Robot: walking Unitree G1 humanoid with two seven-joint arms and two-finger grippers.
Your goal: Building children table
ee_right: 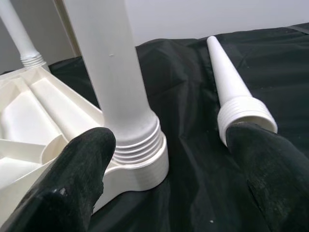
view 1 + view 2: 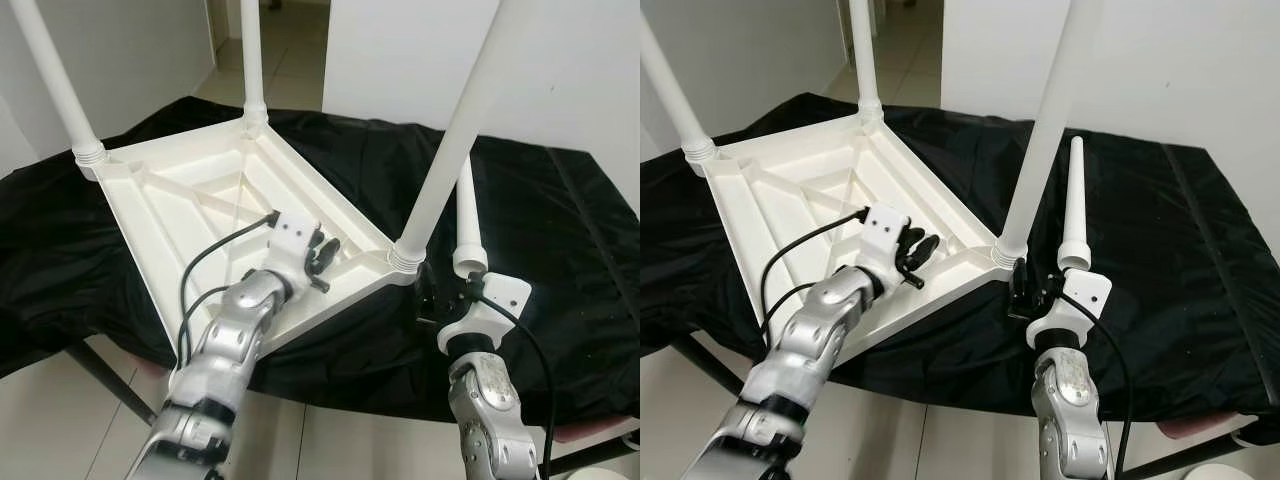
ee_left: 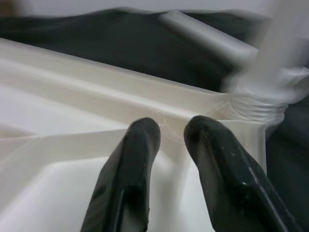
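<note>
A white plastic tabletop [image 2: 190, 200] lies upside down on a black cloth. Three white legs stand screwed into its corners: far left [image 2: 60, 90], far [image 2: 252, 60] and near right [image 2: 450, 140]. A loose leg [image 2: 467, 225] lies on the cloth to the right of the near-right corner, its threaded end towards me. My left gripper [image 2: 324, 262] hovers over the tabletop's ribbed inside near that corner, its fingers [image 3: 140, 145] slightly apart around nothing. My right gripper [image 1: 169, 137] is open wide, low over the cloth between the mounted leg's socket [image 1: 140, 159] and the loose leg [image 1: 231, 87].
The black cloth [image 2: 560, 230] covers a work table whose front edge runs beneath my arms. Tiled floor [image 2: 60, 420] shows below it, with a dark metal table leg [image 2: 105, 380] at the left. White walls stand behind, with a doorway at the back.
</note>
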